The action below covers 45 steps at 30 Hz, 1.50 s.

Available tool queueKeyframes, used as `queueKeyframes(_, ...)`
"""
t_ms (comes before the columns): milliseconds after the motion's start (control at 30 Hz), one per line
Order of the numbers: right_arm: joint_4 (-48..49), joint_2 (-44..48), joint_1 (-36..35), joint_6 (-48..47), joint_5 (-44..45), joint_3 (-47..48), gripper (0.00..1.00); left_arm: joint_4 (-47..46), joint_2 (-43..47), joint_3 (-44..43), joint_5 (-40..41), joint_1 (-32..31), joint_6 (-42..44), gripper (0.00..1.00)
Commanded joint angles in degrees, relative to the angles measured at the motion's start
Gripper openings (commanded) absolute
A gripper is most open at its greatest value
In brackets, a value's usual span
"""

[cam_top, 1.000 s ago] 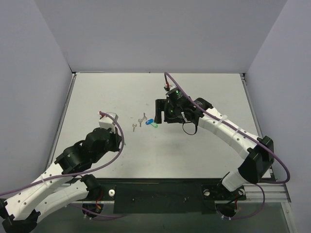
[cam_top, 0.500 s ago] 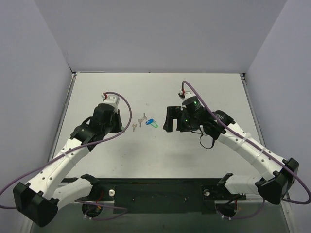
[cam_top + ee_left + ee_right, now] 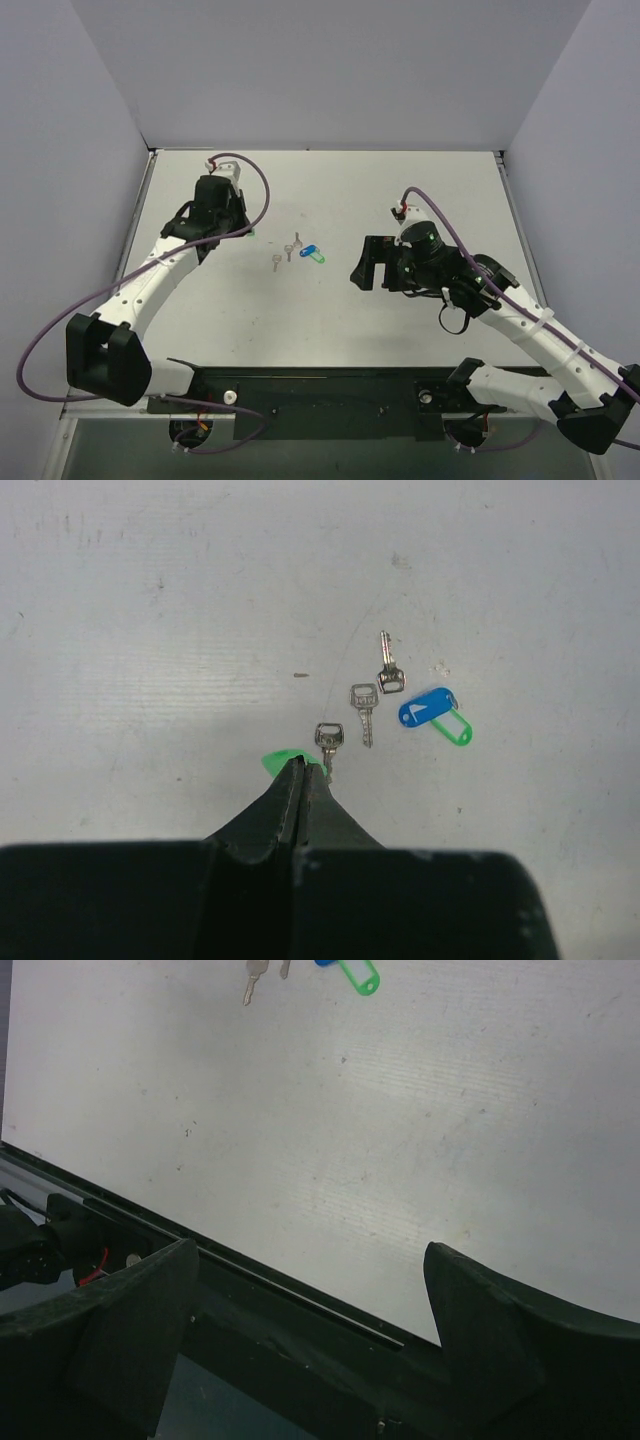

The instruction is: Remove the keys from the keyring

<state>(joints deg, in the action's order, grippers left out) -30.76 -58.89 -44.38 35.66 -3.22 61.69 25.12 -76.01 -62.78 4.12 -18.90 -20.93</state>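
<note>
The keys lie loose on the table: three bare silver ones (image 3: pixel 363 708), with a blue plastic tag and a green one (image 3: pixel 457 730) touching it. In the top view they sit mid-table (image 3: pixel 290 250), with the blue tag (image 3: pixel 309 251) to their right. I cannot make out a keyring. My left gripper (image 3: pixel 298 764) is shut on a small green plastic piece (image 3: pixel 275 764), held left of the keys (image 3: pixel 243 229). My right gripper (image 3: pixel 364 267) is open and empty, right of the keys. Its wrist view (image 3: pixel 310 1250) shows a bare key (image 3: pixel 252 980) and the green tag (image 3: pixel 358 978) at the top edge.
The black front rail (image 3: pixel 280 1290) of the table runs along its near edge. Grey walls close in the table (image 3: pixel 400 320) on three sides. Purple cables trail from both arms.
My left arm has swung from the near left up to the far left, its gripper now left of the keys. My right arm has drawn back from the keys toward the near right.
</note>
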Motion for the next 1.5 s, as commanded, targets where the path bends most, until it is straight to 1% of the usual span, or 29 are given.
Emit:
queueKeyframes(0, -1.1, 2.1, -0.9, 1.8, 1.8, -1.3, 0.9, -7.4, -2.9, -3.6, -2.0, 0.7, -1.6, 0.0)
queueKeyframes(167, -1.1, 2.7, -1.4, 2.2, 2.3, -1.9, 0.9, -10.4, -6.6, -4.7, -4.0, 0.8, -3.8, 0.0)
queueKeyframes(267, -1.1, 3.3, -1.7, 2.8, 2.5, -2.5, 0.9, -11.1, -8.7, -5.7, -4.1, 0.8, -4.6, 0.0)
queueKeyframes(367, -1.1, 4.0, -2.0, 3.0, 3.0, -3.2, 0.9, -11.7, -10.7, -6.6, -6.1, 0.8, -5.8, 0.0)
queueKeyframes(433, -1.1, 4.5, -2.1, 3.1, 3.0, -3.5, 0.9, -11.9, -11.7, -7.4, -6.8, 0.8, -6.0, 0.06)
queueKeyframes(467, -1.1, 4.8, -2.1, 3.3, 3.0, -3.6, 0.9, -11.8, -11.9, -7.9, -7.1, 0.8, -6.1, 0.18)
queueKeyframes(500, -1.3, 4.9, -2.2, 3.3, 3.0, -3.7, 0.9, -11.9, -12.2, -8.0, -7.4, 0.8, -6.1, 0.27)
queueKeyframes(533, -1.5, 5.1, -2.1, 3.2, 3.0, -3.7, 0.9, -11.9, -12.2, -8.2, -7.5, 0.7, -6.1, 0.36)
queueKeyframes(567, -1.7, 5.2, -2.2, 3.2, 3.0, -3.7, 0.9, -12.0, -12.4, -8.4, -7.9, 0.7, -6.3, 0.4)
queueKeyframes(600, -1.8, 5.4, -2.2, 3.2, 3.0, -3.7, 0.9, -12.1, -12.4, -8.6, -8.2, 0.7, -6.3, 0.51)
queueKeyframes(667, -1.8, 5.5, -2.2, 3.1, 3.0, -3.7, 0.9, -12.4, -12.1, -8.8, -9.3, 0.7, -6.4, 0.81)
queueKeyframes(833, -1.9, 5.5, -2.3, 3.3, 3.0, -3.6, 0.9, -12.1, -10.0, -8.9, -11.3, 0.6, -6.3, 0.83)
queueKeyframes(900, -1.8, 5.5, -2.4, 3.3, 4.7, -3.5, 0.9, -11.6, -8.6, -9.1, -12.1, 0.6, -6.4, 0.83)
queueKeyframes(1033, -1.9, 6.2, -2.4, 2.7, 6.0, -3.5, 0.9, -10.4, -4.7, -8.6, -13.3, 0.6, -5.7, 0.84)
queueKeyframes(1133, -1.9, 6.4, -2.4, 2.0, 7.3, -3.4, 0.91, -8.8, -0.1, -7.2, -12.6, 0.7, -4.0, 0.85)
queueKeyframes(1233, -1.8, 6.8, -2.4, 0.9, 8.7, -3.4, 0.91, -6.9, 4.2, -3.9, -11.3, 0.8, -2.1, 0.86)
queueKeyframes(1333, -1.5, 7.7, -2.4, 0.3, 11.1, -3.6, 0.91, -5.8, 10.9, -0.6, -10.0, 0.9, 0.1, 0.87)
queueKeyframes(1467, -0.2, 9.1, -2.4, -1.0, 13.9, -4.5, 0.92, -4.2, 17.9, 4.6, -9.7, 1.0, 1.5, 0.9)
